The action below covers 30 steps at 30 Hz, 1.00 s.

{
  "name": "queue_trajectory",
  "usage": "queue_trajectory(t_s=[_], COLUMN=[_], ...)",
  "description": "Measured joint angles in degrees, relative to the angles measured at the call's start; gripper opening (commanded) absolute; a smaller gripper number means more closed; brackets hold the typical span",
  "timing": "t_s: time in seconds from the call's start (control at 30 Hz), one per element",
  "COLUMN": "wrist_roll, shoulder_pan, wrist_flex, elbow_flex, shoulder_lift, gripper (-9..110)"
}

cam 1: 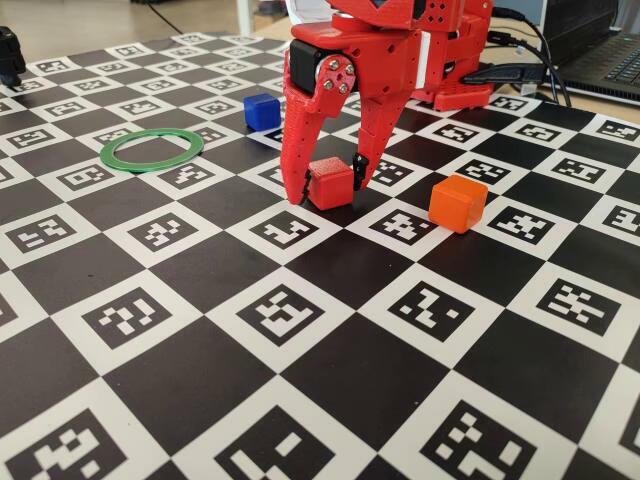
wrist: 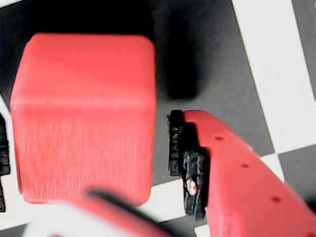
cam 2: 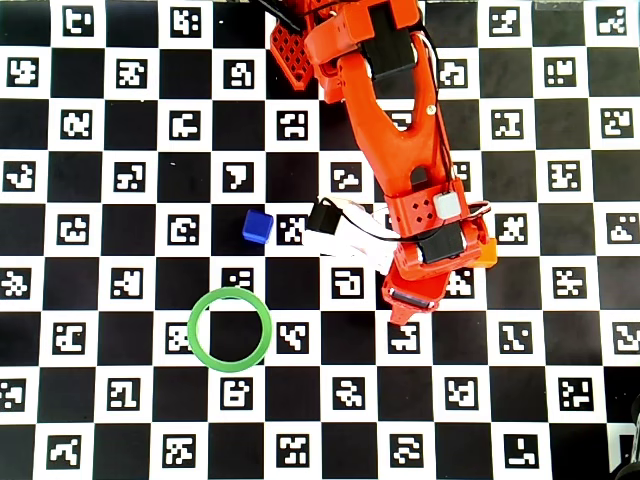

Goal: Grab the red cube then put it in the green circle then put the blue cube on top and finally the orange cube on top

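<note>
The red cube (cam 1: pixel 330 183) rests on the checkered mat, and my red gripper (cam 1: pixel 327 190) straddles it, tips down at the mat. In the wrist view the red cube (wrist: pixel 84 113) sits between the jaws of my gripper (wrist: pixel 89 148). The left pad sits at its side, while a dark gap separates it from the right finger (wrist: pixel 237 168). The gripper is open. The orange cube (cam 1: pixel 458 203) lies to the right, the blue cube (cam 1: pixel 262 111) behind on the left, and the green circle (cam 1: pixel 106 152) far left, nothing inside it. Overhead, the arm hides the red cube.
The arm's base (cam 1: pixel 455 70) stands at the mat's far edge, with a laptop (cam 1: pixel 610 50) and cables behind it at the right. A black object (cam 1: pixel 8 55) sits at the far left corner. Overhead, the blue cube (cam 2: pixel 257 226) lies above the green circle (cam 2: pixel 192 328).
</note>
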Motion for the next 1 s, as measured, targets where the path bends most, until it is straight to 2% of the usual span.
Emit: queue_trajectory(t_s=[0.7, 1.0], wrist_roll=[-6.2, -13.4], shoulder_pan=[1.9, 4.7], wrist_flex=[-0.4, 9.3], elbow_flex=[0.0, -3.0], shoulder_lift=[0.0, 7.4], gripper=[7, 4])
